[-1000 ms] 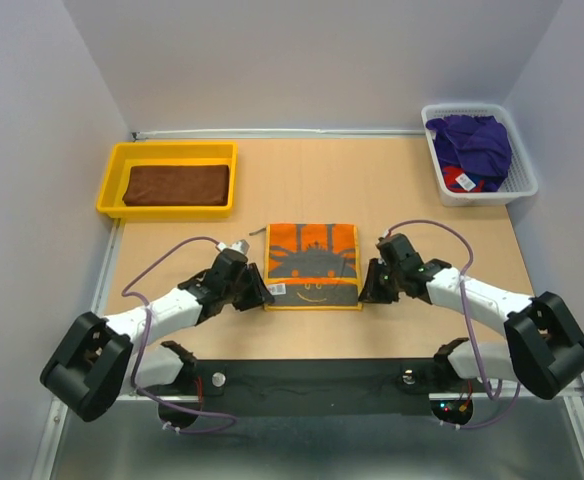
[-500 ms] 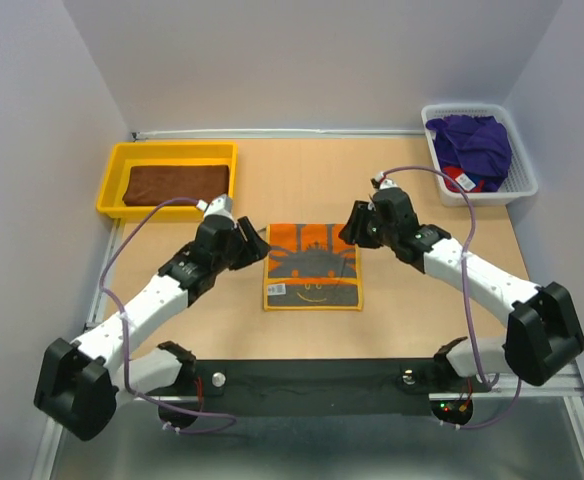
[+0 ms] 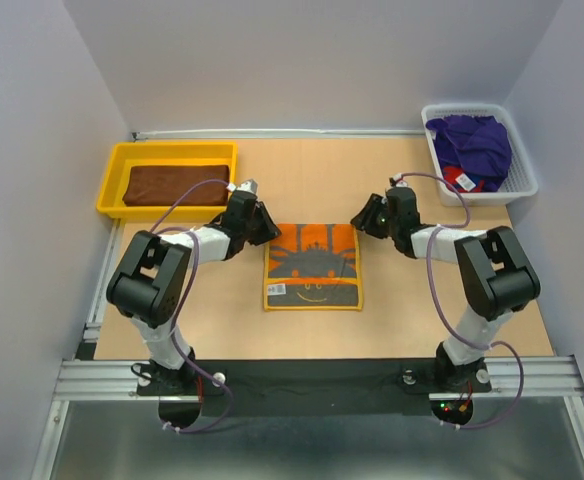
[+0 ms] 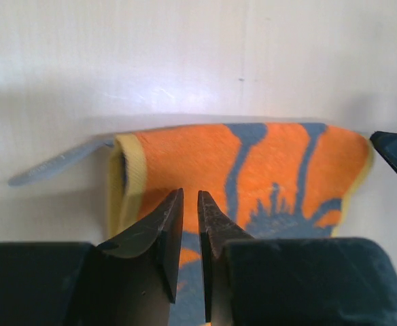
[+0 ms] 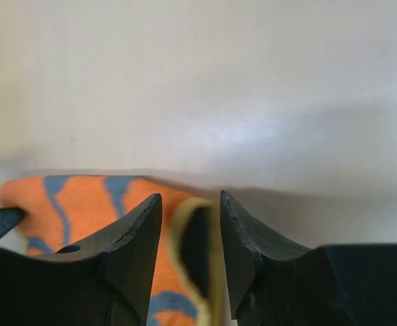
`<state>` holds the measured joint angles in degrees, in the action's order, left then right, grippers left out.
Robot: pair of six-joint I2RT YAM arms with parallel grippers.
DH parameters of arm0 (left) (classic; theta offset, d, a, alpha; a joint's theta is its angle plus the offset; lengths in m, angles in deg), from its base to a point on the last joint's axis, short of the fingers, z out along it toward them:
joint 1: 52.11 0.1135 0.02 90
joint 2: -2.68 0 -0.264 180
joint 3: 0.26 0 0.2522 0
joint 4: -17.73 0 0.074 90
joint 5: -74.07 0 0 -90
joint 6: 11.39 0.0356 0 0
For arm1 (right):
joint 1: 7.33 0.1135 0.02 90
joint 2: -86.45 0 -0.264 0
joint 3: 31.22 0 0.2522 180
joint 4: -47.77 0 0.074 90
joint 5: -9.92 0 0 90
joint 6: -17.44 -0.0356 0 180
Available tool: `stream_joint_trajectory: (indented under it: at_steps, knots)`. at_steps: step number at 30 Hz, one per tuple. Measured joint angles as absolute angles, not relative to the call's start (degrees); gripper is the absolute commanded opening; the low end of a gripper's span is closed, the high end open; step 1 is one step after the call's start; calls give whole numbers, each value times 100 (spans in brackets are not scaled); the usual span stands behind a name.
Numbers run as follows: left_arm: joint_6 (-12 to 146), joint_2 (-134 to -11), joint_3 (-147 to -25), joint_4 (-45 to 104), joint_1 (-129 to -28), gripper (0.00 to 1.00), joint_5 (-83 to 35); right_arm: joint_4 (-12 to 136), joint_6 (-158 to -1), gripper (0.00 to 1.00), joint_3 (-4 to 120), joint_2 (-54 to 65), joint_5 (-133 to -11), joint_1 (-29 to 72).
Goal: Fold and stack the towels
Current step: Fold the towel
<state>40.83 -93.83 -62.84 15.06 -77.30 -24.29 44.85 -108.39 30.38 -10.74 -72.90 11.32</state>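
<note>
An orange towel with dark print and a yellow border lies flat in the middle of the table. My left gripper sits at its far left corner. In the left wrist view its jaws are drawn to a thin slit, tips pressed into the orange cloth just inside the curled yellow border. My right gripper is at the far right corner, open, with the raised yellow edge standing loose between its fingers. A brown towel lies folded in the yellow tray. Purple and red towels fill the basket.
The yellow tray stands at the back left, the white mesh basket at the back right. A small dark bit lies by the towel's far left corner. Walls close in the back and both sides.
Both grippers left the towel's near corners and travelled to its far corners. The left jaws opened on the way and have narrowed again; the right jaws have opened. The towel has not moved.
</note>
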Motion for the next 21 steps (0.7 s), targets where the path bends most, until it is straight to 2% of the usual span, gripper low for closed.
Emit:
stream_joint_trajectory:
  at_steps: [4,9,15,21]
  knots:
    - [4072,-9868,-6290,1325,-7608,26,-2488,3910,-10988,43,2791,-1574,-7161,844]
    - [4062,-9909,-6231,1065,-7590,26,-2517,3267,-11093,41,2450,-1589,-7178,829]
    - [4064,-9911,-6214,1004,-7590,27,-2538,3462,-10896,41,2367,-1261,-7171,804]
    - [4064,-9916,-6214,999,-7590,27,-2538,3591,-10837,41,2692,-955,-6555,807]
